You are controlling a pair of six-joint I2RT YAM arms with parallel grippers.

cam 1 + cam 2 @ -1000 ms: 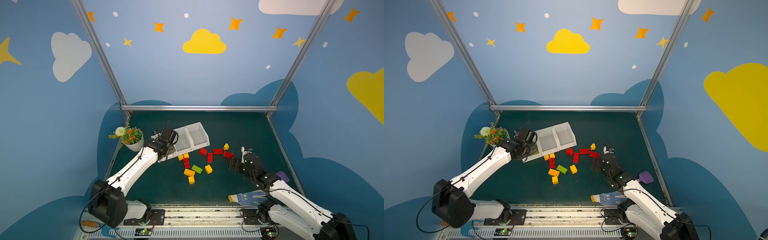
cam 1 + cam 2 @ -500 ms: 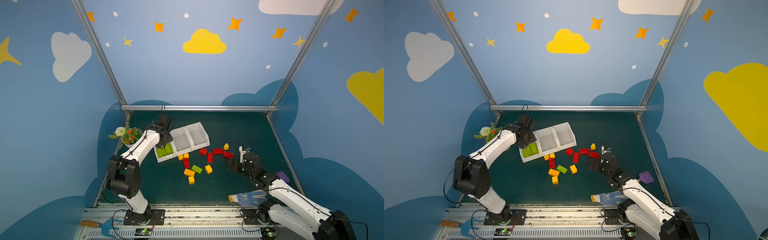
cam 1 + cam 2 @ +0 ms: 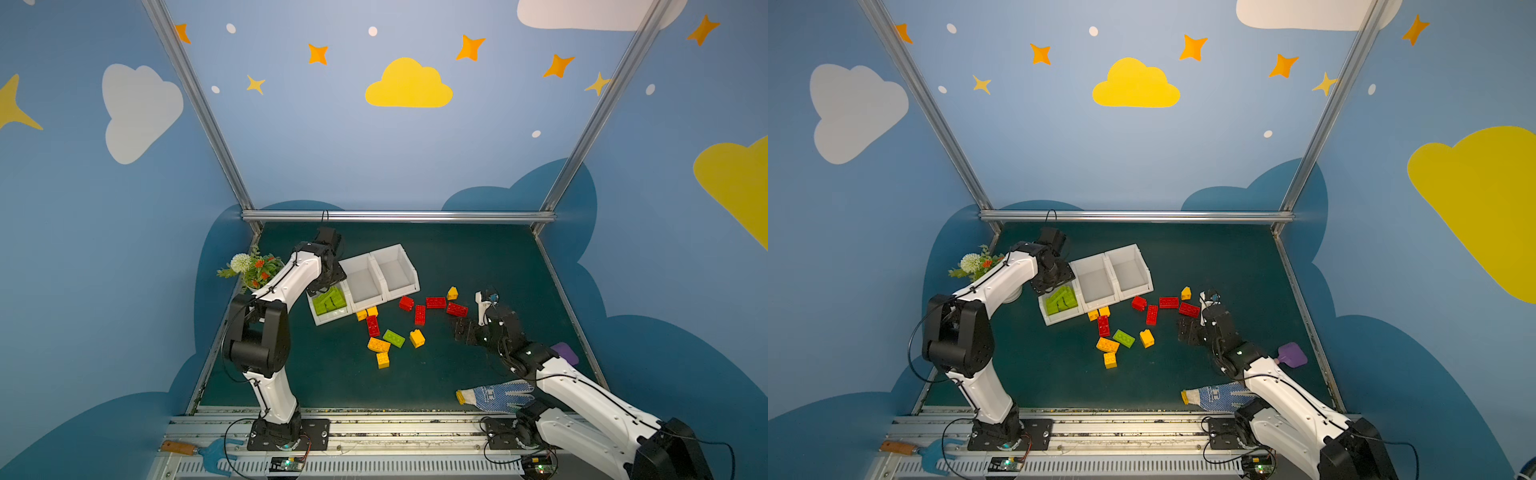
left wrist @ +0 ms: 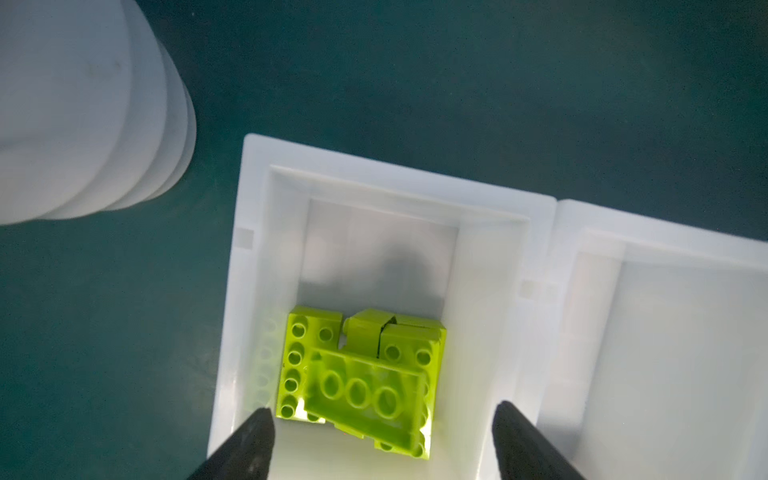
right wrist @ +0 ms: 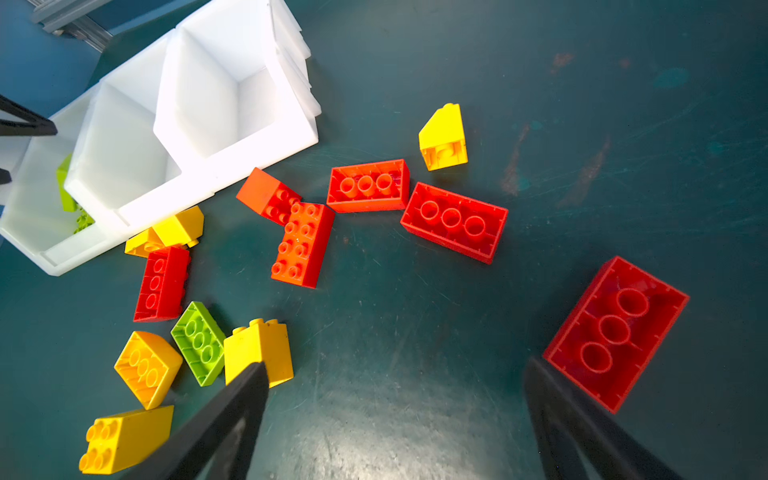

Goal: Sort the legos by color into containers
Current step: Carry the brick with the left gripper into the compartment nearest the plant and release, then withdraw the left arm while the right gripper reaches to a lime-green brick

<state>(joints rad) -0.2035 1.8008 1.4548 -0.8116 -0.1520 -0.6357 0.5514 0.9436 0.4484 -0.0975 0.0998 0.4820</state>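
Observation:
The containers (image 3: 365,278) are three white bins joined in a row on the green mat. The leftmost bin holds several lime green legos (image 3: 329,301). My left gripper (image 4: 382,409) hangs open over that bin, and an upside-down green brick (image 4: 365,399) lies loose on the pile below it. Red legos (image 3: 435,302), yellow legos (image 3: 378,344) and one green brick (image 3: 393,338) lie scattered in front of the bins. My right gripper (image 5: 395,363) is open low over bare mat, with a red brick (image 5: 615,332) just beside one finger and a yellow brick (image 5: 257,353) beside the other.
A white ribbed flower pot (image 4: 83,104) with flowers (image 3: 251,270) stands left of the bins. A blue-dotted white glove (image 3: 494,395) lies near the front right by my right arm. A purple object (image 3: 564,353) sits at the right edge.
My left arm has come down and swung over the leftmost bin, and its jaws have opened, letting go of a green brick there. My right gripper has barely moved.

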